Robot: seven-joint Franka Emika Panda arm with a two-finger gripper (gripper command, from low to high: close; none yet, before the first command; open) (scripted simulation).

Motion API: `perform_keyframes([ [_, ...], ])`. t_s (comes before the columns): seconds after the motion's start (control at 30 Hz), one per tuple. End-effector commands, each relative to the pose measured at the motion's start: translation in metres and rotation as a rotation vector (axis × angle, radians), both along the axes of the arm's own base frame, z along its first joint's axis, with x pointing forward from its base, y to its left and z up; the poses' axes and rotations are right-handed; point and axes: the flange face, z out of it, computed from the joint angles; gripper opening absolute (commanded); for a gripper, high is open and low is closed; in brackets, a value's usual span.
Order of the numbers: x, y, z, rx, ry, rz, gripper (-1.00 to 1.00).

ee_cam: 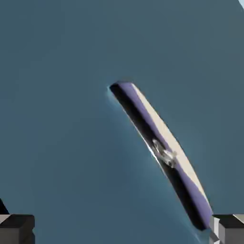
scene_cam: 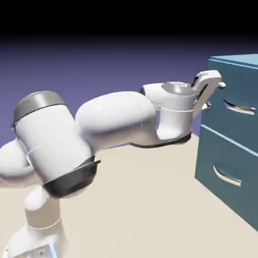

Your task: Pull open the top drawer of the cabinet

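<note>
The teal-blue cabinet (scene_cam: 238,61) stands at the exterior view's right. Its top drawer (scene_cam: 228,123) sits flush with the lower front, and a curved silver handle (scene_cam: 239,107) shows on it. My gripper (scene_cam: 216,93) hovers just in front of the drawer's left part, short of the handle. In the hand view the top drawer (ee_cam: 71,119) fills the picture and the handle (ee_cam: 162,152) runs diagonally, its lower end beside the right fingertip (ee_cam: 229,228). The gripper (ee_cam: 122,231) is open, with only bare drawer front between its fingers.
The lower drawer (scene_cam: 221,156) with an identical handle (scene_cam: 227,177) lies beneath. My white arm (scene_cam: 116,121) stretches across from the lower left over the beige table (scene_cam: 151,201).
</note>
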Motion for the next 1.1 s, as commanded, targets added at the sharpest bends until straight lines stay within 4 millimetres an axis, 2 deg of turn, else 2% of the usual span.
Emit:
perform_keyframes([
  [0.0,0.006,0.000,-0.008,-0.070,-0.010,0.004,0.00],
  [0.13,0.028,0.004,-0.039,-0.329,-0.048,0.017,0.00],
  [0.17,0.028,0.004,-0.039,-0.329,-0.048,0.017,0.00],
  [0.33,0.077,0.004,-0.039,-0.329,-0.048,0.017,0.00],
  [0.37,0.078,0.004,-0.039,-0.329,-0.048,0.017,0.00],
  [0.4,0.078,0.004,-0.039,-0.329,-0.048,0.017,-1.00],
  [0.43,0.078,0.004,-0.039,-0.329,-0.048,0.017,-1.00],
  [0.67,0.009,0.004,-0.039,-0.329,-0.048,0.017,-1.00],
  [1.07,-0.123,0.004,-0.039,-0.329,-0.048,0.017,-1.00],
])
